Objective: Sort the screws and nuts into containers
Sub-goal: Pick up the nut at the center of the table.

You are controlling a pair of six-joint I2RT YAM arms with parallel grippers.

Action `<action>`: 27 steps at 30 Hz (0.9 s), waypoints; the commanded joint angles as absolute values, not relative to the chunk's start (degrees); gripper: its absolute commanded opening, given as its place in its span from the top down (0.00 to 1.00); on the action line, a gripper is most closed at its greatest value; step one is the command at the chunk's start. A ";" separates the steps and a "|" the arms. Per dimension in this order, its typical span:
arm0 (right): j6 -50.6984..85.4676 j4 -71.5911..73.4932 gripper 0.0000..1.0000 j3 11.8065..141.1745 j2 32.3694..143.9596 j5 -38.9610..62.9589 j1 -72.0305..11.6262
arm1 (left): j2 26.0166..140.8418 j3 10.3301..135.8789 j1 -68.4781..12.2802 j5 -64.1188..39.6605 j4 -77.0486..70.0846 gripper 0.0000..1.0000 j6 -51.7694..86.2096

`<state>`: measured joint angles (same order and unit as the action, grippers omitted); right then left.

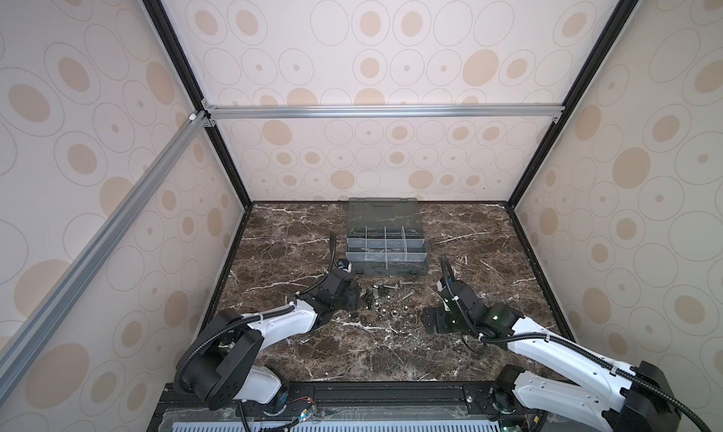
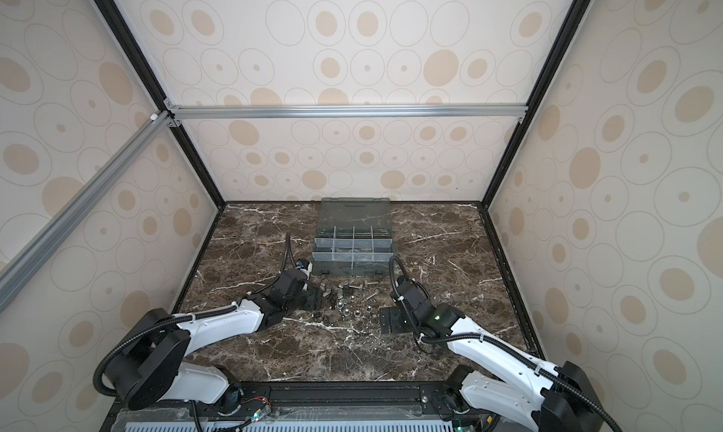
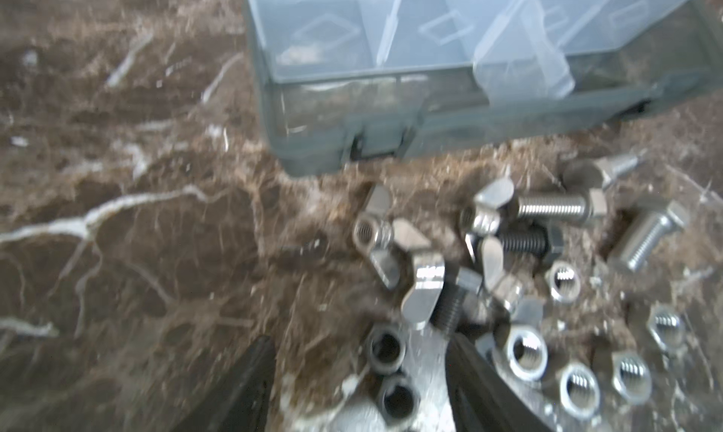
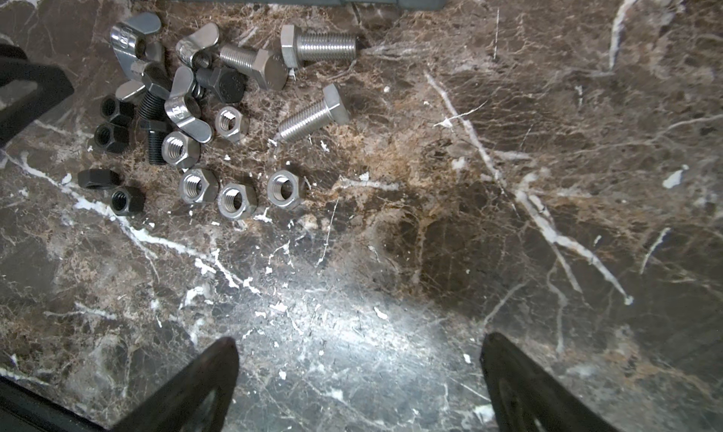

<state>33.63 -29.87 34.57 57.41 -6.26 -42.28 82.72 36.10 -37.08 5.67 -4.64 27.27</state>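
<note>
A pick, I reckon: left end effector [image 3: 360, 346] half-open astride black nuts [image 3: 387, 351] on the bench [image 3: 137, 254] before the containers [image 3: 321, 35], next needing a firm pinch on one; right end effector [image 4: 358, 346] wide, empty.

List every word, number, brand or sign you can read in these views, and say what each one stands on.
No text can be read well enough to quote.
Wing nut: stamped mark on its wing, too small to read.
Second wing nut: a similar stamp, unreadable.
Silver screw head: faint stamping, unreadable.
Black screw head: faint marks, unreadable.
Organiser box: raised diamond outlines only, no letters.
</note>
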 commanded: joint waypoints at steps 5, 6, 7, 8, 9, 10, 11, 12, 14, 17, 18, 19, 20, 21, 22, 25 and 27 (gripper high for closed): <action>36.27 -32.86 0.00 33.57 55.44 -7.81 -43.02 | 89.13 42.32 -38.11 9.18 -3.93 0.39 24.64; 36.61 -32.99 0.00 33.55 55.18 -7.82 -43.06 | 90.25 42.98 -38.14 9.19 -3.76 0.40 24.47; 36.90 -33.02 0.00 33.65 54.90 -7.62 -43.07 | 91.24 43.66 -38.17 9.29 -3.61 0.41 24.27; 37.13 -32.81 0.00 33.67 54.61 -7.39 -43.07 | 92.05 44.29 -38.23 9.48 -3.48 0.43 24.34; 37.35 -32.69 0.00 33.67 54.38 -7.22 -42.98 | 92.64 44.72 -38.23 9.57 -3.56 0.44 24.35; 37.64 -32.48 0.00 33.66 54.11 -7.03 -43.04 | 93.18 45.06 -38.23 9.65 -3.83 0.46 24.39; 37.91 -32.35 0.00 33.57 53.85 -6.95 -43.03 | 93.64 45.37 -38.21 9.74 -3.98 0.47 24.35; 38.09 -32.36 0.00 33.57 53.67 -6.97 -43.06 | 94.15 45.65 -38.22 9.97 -4.18 0.49 24.35; 38.23 -32.57 0.00 33.66 53.31 -7.16 -43.06 | 94.89 46.40 -38.23 10.43 -4.17 0.51 24.32; 38.49 -33.20 0.00 33.84 53.01 -7.53 -43.00 | 96.17 47.34 -38.17 11.02 -3.90 0.54 23.86; 38.51 -33.32 0.00 33.84 52.95 -7.68 -43.00 | 96.59 47.67 -38.20 11.42 -3.61 0.55 23.84; 38.61 -33.39 0.00 33.84 52.93 -7.91 -43.00 | 97.04 47.87 -38.23 11.70 -3.54 0.56 23.66; 38.67 -33.56 0.00 33.75 52.85 -8.15 -43.06 | 97.46 47.99 -38.16 11.85 -3.28 0.57 23.48; 38.80 -33.64 0.00 33.71 52.85 -8.32 -43.02 | 97.88 48.16 -38.23 12.03 -3.09 0.59 23.42; 38.84 -33.67 0.00 33.66 52.85 -8.35 -43.07 | 98.15 48.17 -38.22 12.12 -2.91 0.60 23.38; 39.02 -33.75 0.00 33.58 52.83 -8.30 -43.06 | 98.53 47.84 -38.18 12.21 -3.23 0.63 23.55; 39.02 -33.59 0.00 33.57 52.90 -8.46 -43.07 | 98.59 47.68 -38.23 12.35 -3.51 0.64 23.62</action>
